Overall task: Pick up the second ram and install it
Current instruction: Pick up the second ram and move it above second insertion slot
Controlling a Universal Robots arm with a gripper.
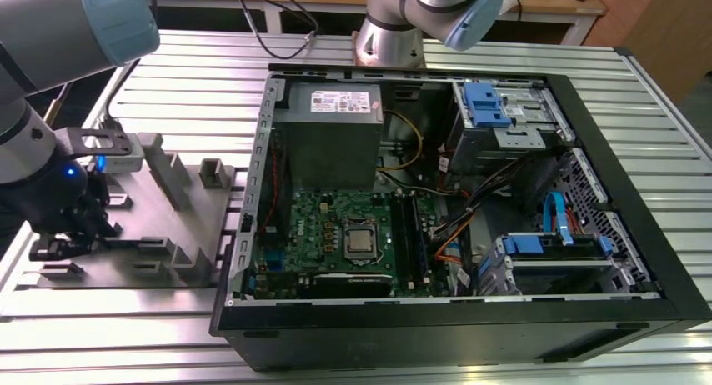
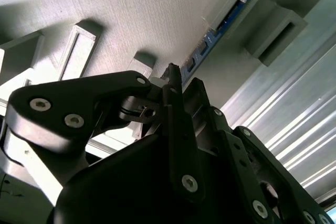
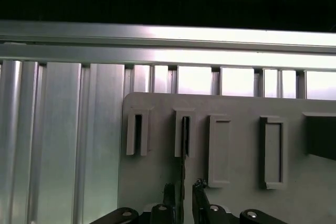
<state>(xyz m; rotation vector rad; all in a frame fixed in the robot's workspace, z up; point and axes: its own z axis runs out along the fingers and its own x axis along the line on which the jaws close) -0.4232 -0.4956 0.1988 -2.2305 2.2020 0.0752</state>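
The second ram (image 3: 182, 167) stands on edge in a slotted holder of the grey fixture plate (image 3: 236, 198). In the second wrist view the ram's blue board (image 2: 210, 38) with dark chips shows in that holder. My gripper (image 3: 183, 190) straddles the ram's near end, one black fingertip (image 3: 168, 191) on each side, with a thin gap showing between each finger and the board. In the exterior view the gripper (image 1: 53, 245) hangs low over the fixture plate (image 1: 122, 272), at the exterior view's left of the open computer case (image 1: 623, 260).
Inside the case lie the green motherboard (image 1: 328, 235) with its long black slots (image 1: 406, 235), a grey power-supply box (image 1: 333, 118) and blue drive brackets (image 1: 484, 102). Several upright grey holders (image 1: 167, 172) rise from the fixture plate. A ribbed aluminium table (image 1: 189, 68) carries everything.
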